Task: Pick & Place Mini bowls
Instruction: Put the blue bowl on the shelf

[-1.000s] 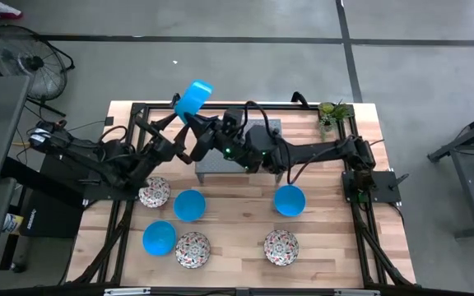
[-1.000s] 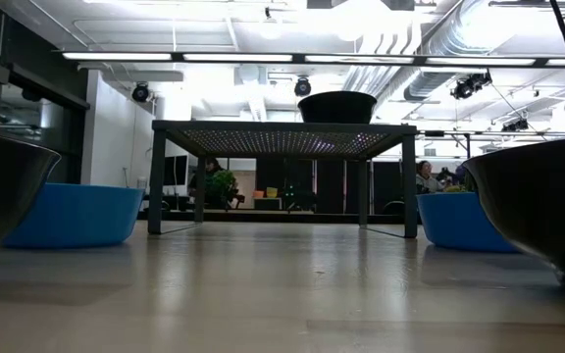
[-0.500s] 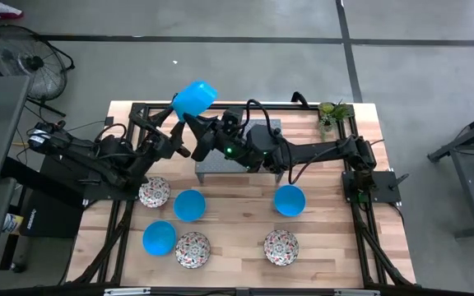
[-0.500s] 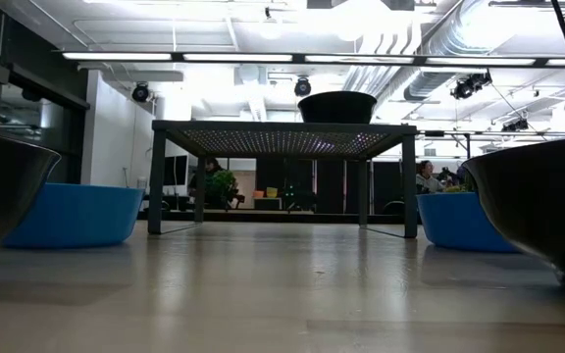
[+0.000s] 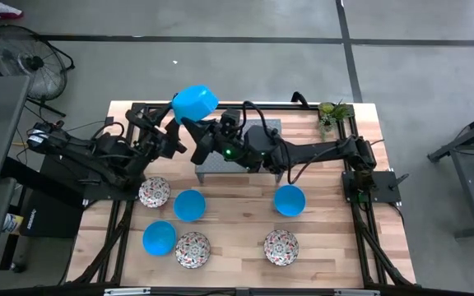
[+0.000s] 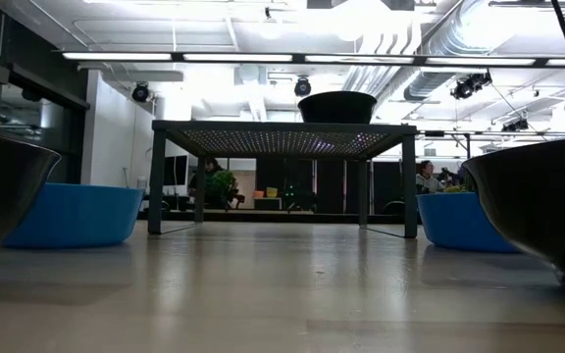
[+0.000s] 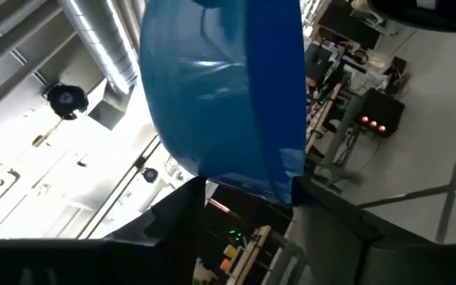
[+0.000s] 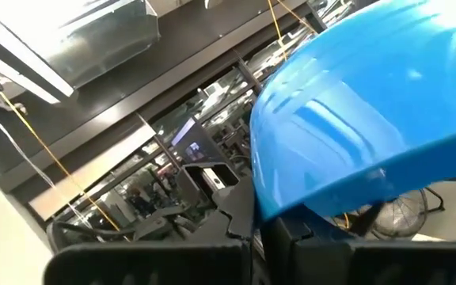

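Glossy blue bowl (image 7: 220, 95); wood-plank table (image 5: 237, 247); perforated metal stand (image 6: 282, 137).

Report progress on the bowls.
Done: one bowl sits on the stand. In hand: the right gripper pinches a blue bowl by its rim in the air, with the left gripper at it. Left: six bowls on the table.

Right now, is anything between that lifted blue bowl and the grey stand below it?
Yes, the right gripper and its arm. The blue bowl is held aloft between the left gripper and right gripper, beyond the grey stand, whose top already carries a dark-looking bowl.
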